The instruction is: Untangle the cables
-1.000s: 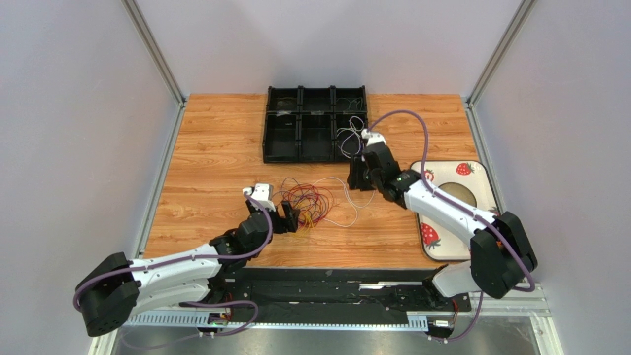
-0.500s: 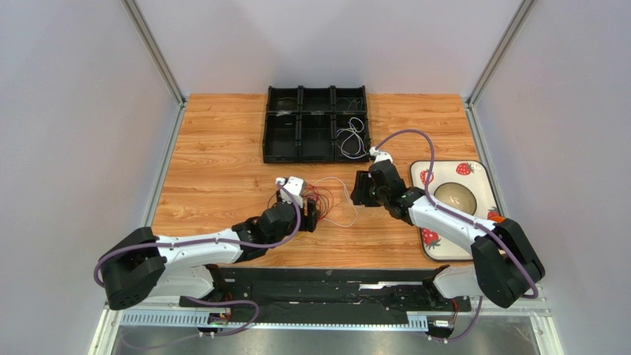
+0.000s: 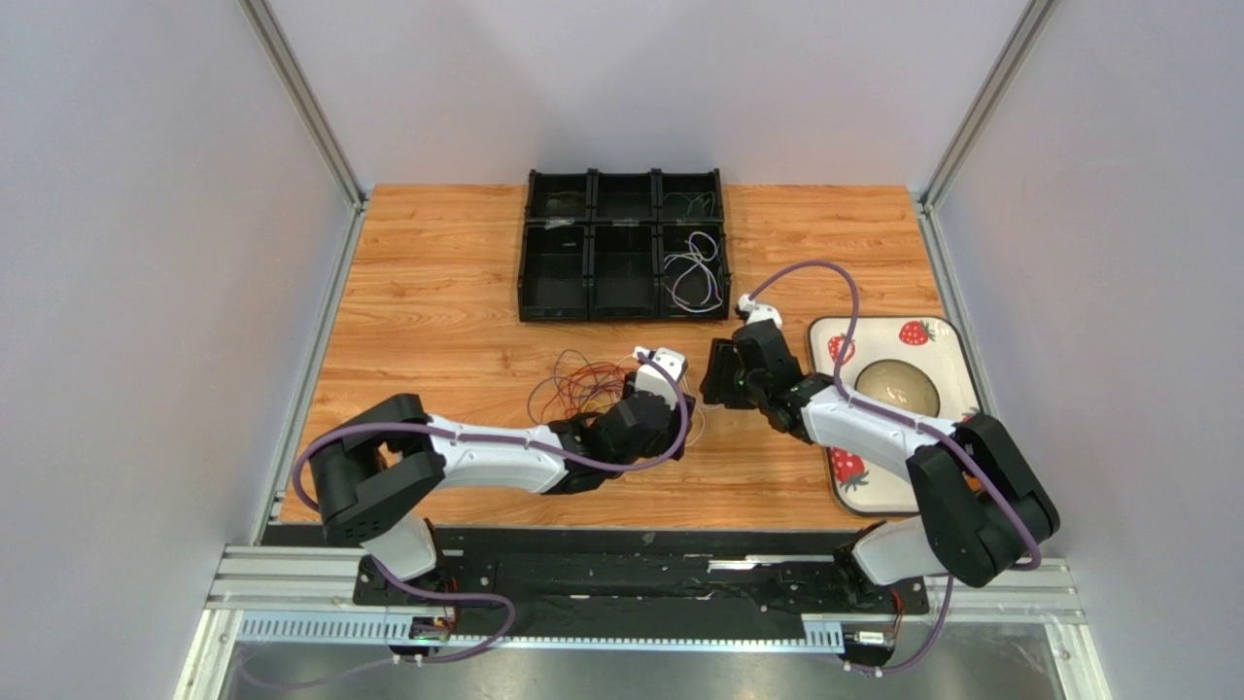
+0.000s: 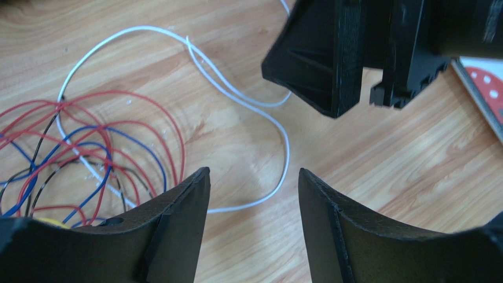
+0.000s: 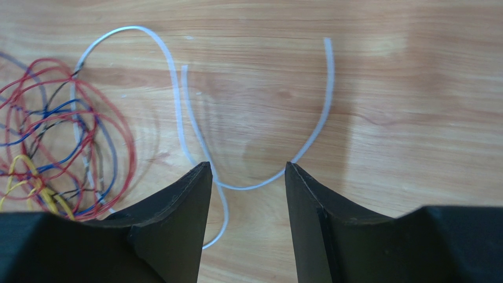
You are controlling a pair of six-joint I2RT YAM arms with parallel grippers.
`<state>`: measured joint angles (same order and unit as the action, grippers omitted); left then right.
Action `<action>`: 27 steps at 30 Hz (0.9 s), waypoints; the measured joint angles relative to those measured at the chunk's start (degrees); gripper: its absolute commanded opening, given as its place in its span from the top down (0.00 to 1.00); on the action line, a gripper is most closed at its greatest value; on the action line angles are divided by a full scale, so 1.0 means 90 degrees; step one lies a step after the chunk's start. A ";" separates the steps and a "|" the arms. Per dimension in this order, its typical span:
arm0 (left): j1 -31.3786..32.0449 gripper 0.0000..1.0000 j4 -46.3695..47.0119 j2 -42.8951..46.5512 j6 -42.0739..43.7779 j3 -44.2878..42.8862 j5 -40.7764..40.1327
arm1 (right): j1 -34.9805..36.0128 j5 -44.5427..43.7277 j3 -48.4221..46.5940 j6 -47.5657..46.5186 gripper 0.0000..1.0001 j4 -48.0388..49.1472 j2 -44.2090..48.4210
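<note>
left pincer (image 4: 254, 177) | swung right (narrowing) | right pincer (image 5: 248, 167) | withdrew from tray (image 3: 590, 263)

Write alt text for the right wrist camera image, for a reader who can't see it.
The right gripper stands open and empty over a wooden table, a white cable looping across the wood past its black fingertips. A tangle of red, blue, black and yellow cables lies at the left.

Left arm (image 3: 482, 452) lies stretched low across toward the right, and the left gripper (image 4: 254, 177) gapes with nothing between its jaws. Right arm (image 3: 876, 423) is bent inward; the right gripper (image 5: 248, 168) is parted too, facing the left one, close but apart.
</note>
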<state>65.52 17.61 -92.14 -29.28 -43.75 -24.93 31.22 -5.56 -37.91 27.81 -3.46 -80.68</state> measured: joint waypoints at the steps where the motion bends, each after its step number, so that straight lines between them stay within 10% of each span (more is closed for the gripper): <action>1: 0.0000 0.35 -0.0032 -0.0092 -0.0034 -0.0126 -0.0029 | -0.0063 -0.0066 0.0063 0.0068 0.47 0.0049 0.0010; 27: -0.0695 0.38 -0.2475 -0.2118 -0.1540 -0.2727 -0.0406 | -0.0644 -0.0731 0.1100 0.1236 0.46 0.0488 0.0942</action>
<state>59.27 -4.67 -111.20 -43.13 -68.29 -28.58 25.43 -12.14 -28.01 38.94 0.93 -72.20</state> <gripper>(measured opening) 0.628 0.545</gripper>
